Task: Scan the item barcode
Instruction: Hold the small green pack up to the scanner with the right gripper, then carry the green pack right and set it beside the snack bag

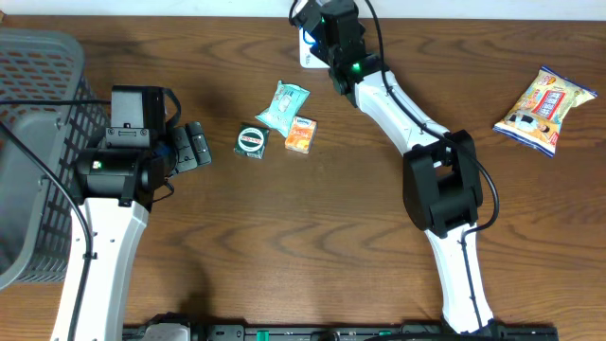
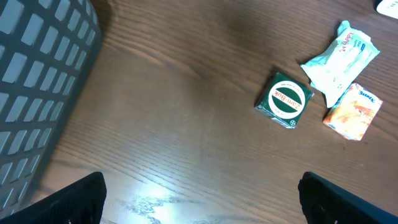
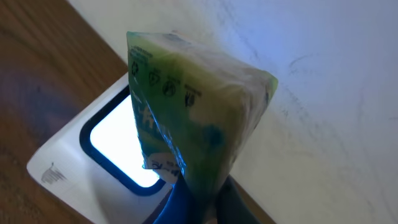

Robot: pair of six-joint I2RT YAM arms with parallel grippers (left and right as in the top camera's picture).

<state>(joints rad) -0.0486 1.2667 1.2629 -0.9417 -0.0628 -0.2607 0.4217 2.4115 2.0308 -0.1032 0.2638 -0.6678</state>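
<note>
One green-and-yellow packet point(image 3: 193, 118) is pinched by its lower end in the right hand point(image 3: 202, 198), whose jaws are closed tight on it, at the far edge of the worktop point(image 1: 312, 237). In the wrist view its long axis runs up and away from the hand, leaning slightly, with one broad printed face turned left toward the scanner point(image 3: 81, 158). The scanner's lit window sits just beside the packet's lower left edge; whether they touch I cannot tell. No barcode shows, so the coming move likely turns on squaring the right face to that window. The left hand point(image 1: 197, 147) hangs wide open and empty, well apart to the near left, beside the basket point(image 1: 38, 114). Between the arms lie a square green box point(image 1: 251, 140), a teal pouch point(image 1: 282, 104) and an orange packet point(image 1: 300, 134); a snack bag point(image 1: 544, 109) lies far right.
</note>
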